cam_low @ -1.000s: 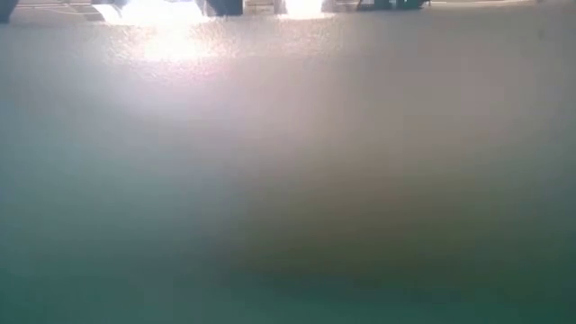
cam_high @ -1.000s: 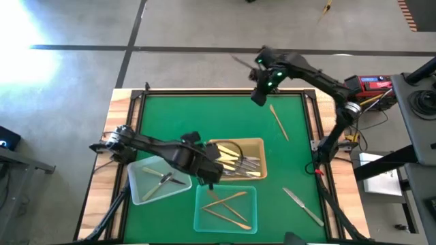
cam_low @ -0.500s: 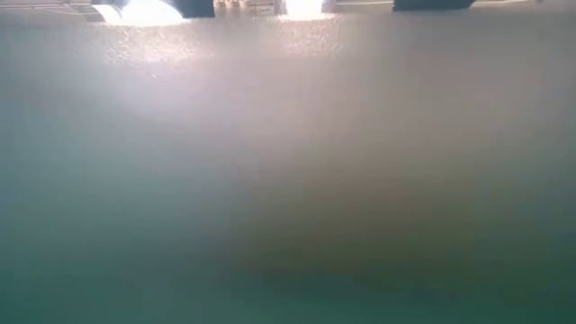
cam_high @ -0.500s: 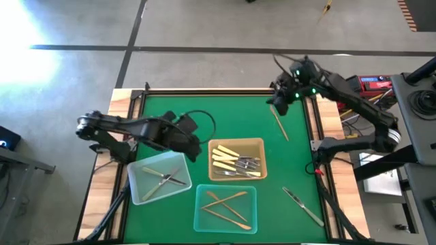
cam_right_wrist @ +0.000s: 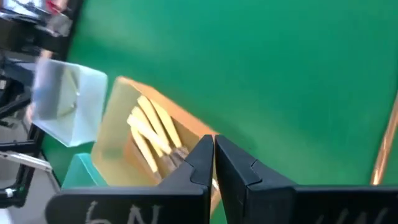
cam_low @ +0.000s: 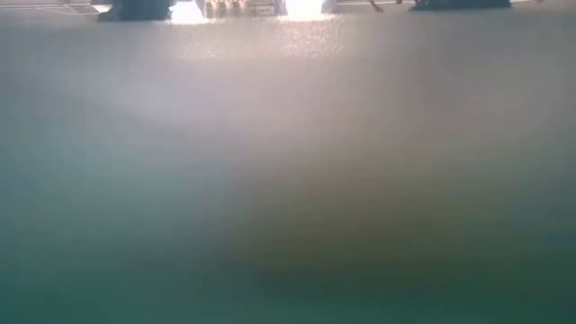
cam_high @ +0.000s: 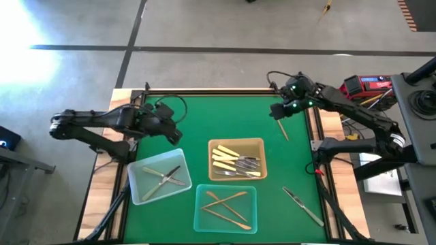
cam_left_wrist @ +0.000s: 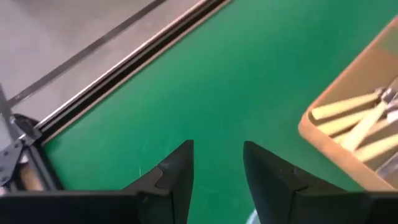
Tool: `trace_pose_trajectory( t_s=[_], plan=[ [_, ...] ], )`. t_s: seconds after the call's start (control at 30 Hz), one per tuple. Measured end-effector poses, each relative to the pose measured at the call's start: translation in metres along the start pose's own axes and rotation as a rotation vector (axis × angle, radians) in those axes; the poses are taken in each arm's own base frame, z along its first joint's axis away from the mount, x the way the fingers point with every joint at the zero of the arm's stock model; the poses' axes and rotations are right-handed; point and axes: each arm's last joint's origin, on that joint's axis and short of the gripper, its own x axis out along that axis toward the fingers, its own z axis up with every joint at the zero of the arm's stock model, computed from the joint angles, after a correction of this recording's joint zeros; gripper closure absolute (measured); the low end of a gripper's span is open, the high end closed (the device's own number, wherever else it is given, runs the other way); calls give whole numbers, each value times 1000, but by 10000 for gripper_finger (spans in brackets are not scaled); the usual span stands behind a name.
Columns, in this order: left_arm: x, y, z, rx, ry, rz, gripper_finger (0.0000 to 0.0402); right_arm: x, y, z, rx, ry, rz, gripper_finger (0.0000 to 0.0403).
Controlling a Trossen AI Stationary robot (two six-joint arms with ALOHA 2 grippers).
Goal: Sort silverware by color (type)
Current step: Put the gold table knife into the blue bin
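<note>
Cream-handled pieces lie in the amber tray (cam_high: 236, 160), also seen in the left wrist view (cam_left_wrist: 354, 118) and the right wrist view (cam_right_wrist: 152, 140). Silver pieces lie crossed in the left translucent tray (cam_high: 161, 178). Gold pieces lie in the near translucent tray (cam_high: 226, 207). One gold piece (cam_high: 281, 126) lies flat on the green mat at the far right, and it shows at the edge of the right wrist view (cam_right_wrist: 383, 149). A silver knife (cam_high: 302, 205) lies on the mat at the near right. My left gripper (cam_left_wrist: 217, 165) is open, over bare mat at the far left. My right gripper (cam_right_wrist: 213, 154) is shut and hovers by the gold piece's far end.
A raised dark rail (cam_high: 225, 92) frames the mat, with wooden table edges outside it. Bare mat lies between the two arms across the far half. The low view shows only a blur.
My left gripper has drawn back from over the amber tray toward the table's far left. My right gripper has moved from beyond the far edge toward the right and near side, ending above the loose gold piece's far end. No cutlery has shifted.
</note>
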Motion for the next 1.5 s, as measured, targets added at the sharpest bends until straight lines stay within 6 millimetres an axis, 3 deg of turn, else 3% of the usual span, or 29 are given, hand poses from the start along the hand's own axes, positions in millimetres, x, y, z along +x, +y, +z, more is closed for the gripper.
trace_pose_trajectory(
  t_s=[0.1, 0.3, 0.57, 0.87, 1.33, 1.5],
  plan=[
    [3, 14, -8, -14, -51, -34, 279, 3, -2, -4, 120, 58, -28, 394],
    [2, 31, -17, 21, -177, -175, 279, 6, -7, -13, 163, 159, -95, 394],
    [4, 50, -32, 94, -242, -161, 279, 16, -12, -21, 205, 383, -40, 394],
    [12, 66, -51, 67, -238, -146, 279, 29, -30, -24, 156, 443, -392, 389],
    [6, 78, -65, 46, -280, -173, 279, 55, -50, -28, 117, 485, -566, 252],
    [3, 81, -66, 49, -300, -175, 279, 74, -63, -35, 139, 486, -596, 229]
  ],
)
